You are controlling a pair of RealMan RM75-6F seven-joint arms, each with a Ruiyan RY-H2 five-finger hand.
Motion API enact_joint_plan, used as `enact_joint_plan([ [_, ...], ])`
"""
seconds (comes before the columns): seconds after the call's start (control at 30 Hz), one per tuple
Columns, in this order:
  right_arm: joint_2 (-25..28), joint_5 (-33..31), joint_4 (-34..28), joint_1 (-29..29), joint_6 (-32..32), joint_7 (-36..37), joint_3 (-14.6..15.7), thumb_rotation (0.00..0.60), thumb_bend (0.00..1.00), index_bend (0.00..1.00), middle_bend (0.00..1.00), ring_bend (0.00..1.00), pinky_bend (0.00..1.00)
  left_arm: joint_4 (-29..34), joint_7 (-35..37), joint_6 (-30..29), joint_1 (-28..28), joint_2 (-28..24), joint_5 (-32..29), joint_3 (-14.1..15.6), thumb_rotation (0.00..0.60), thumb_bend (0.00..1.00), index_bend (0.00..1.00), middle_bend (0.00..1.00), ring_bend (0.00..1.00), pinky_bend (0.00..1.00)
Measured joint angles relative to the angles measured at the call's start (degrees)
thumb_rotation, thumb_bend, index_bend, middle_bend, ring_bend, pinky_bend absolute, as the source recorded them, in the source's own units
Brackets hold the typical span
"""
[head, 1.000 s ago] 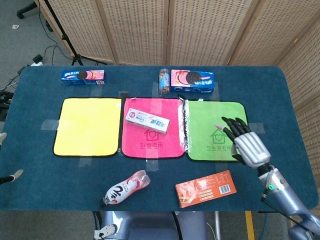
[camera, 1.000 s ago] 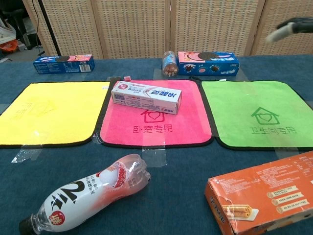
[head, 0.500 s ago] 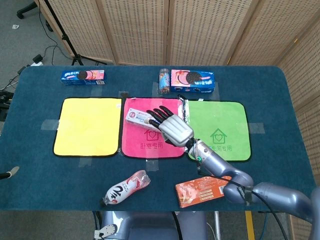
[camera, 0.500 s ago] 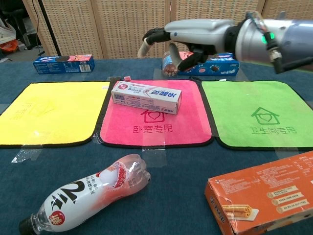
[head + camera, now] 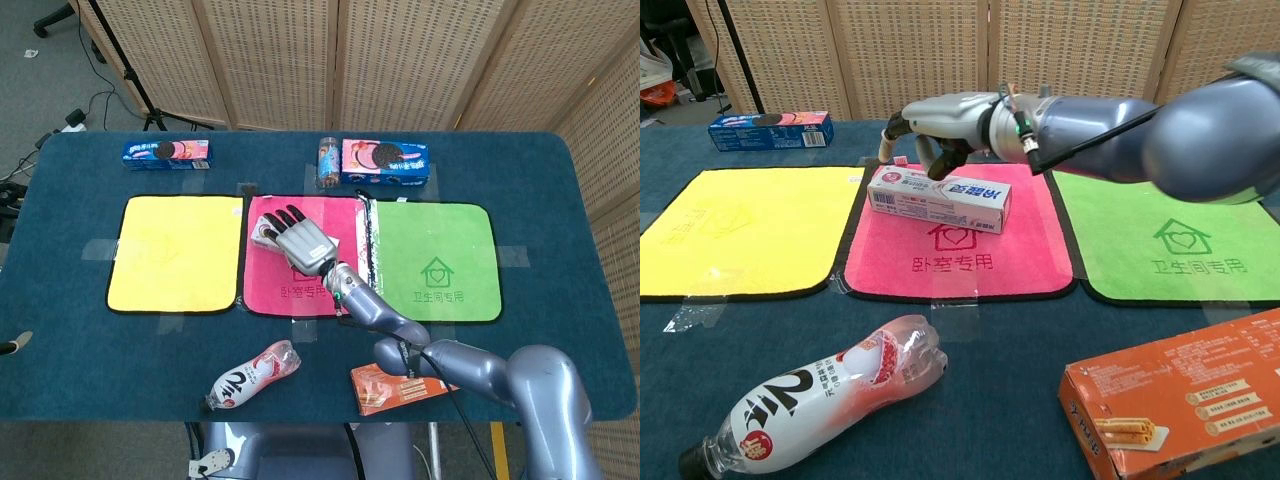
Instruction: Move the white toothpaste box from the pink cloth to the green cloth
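Note:
The white toothpaste box (image 5: 260,235) (image 5: 940,200) lies slanted across the upper part of the pink cloth (image 5: 300,295) (image 5: 960,265). My right hand (image 5: 302,243) (image 5: 945,115) hovers over the box with its fingers spread, and it holds nothing. In the chest view its thumb and fingers hang just above the box's far edge; contact is not clear. The green cloth (image 5: 430,265) (image 5: 1170,235) lies bare to the right of the pink one. A pale tip at the head view's left edge (image 5: 12,344) may be my left hand.
A yellow cloth (image 5: 178,252) lies left of the pink one. At the back stand a blue biscuit box (image 5: 166,152), a cookie tube (image 5: 326,162) and a pink-and-blue biscuit box (image 5: 386,162). Near the front lie a plastic bottle (image 5: 820,395) and an orange box (image 5: 1180,400).
My right hand has swept left from over the green cloth to above the toothpaste box and come lower. The box has not moved.

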State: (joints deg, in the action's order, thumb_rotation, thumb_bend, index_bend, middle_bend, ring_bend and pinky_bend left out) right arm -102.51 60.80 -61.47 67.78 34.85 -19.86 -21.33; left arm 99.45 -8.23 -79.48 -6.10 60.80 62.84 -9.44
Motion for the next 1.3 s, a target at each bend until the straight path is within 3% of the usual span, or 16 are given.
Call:
enact_joint_plan([
  [0.4,-13.40,-6.85,20.73,10.74,-4.07,-4.36,-0.87,0.600,1.00,0.20,0.08,0.00,0.03,-2.29,-1.45,4.18,-2.22,0.99,-5.20,-1.15,0.600,0.00,0.00,0.00,0.00,0.00],
  [0.67,-18.15,-6.80,29.10,15.25,-7.14,-3.40,-1.40,0.600,1.00,0.20,0.08,0.00,0.03,-3.39,-1.70,5.70,-3.02,1.29,-7.25,-1.56,0.600,0.00,0.00,0.00,0.00,0.00],
  [0.8,-19.59,-6.21,32.81,15.96,-9.70,-2.20,-0.91,0.600,1.00,0.20,0.13,0.05,0.08,-3.64,-1.64,5.97,-3.23,1.34,-7.69,-1.68,0.600,0.00,0.00,0.00,0.00,0.00],
  [1.07,-18.81,-4.67,34.63,14.99,-12.17,-0.26,0.54,0.600,1.00,0.30,0.24,0.17,0.22,-3.19,-1.30,5.59,-3.13,1.20,-7.09,-1.44,0.600,0.00,0.00,0.00,0.00,0.00],
  [1.3,-13.09,-3.55,27.24,11.48,-12.25,1.46,1.70,0.600,1.00,0.33,0.27,0.20,0.25,-2.85,-1.32,5.15,-3.01,1.20,-6.19,-0.93,0.600,0.00,0.00,0.00,0.00,0.00],
])
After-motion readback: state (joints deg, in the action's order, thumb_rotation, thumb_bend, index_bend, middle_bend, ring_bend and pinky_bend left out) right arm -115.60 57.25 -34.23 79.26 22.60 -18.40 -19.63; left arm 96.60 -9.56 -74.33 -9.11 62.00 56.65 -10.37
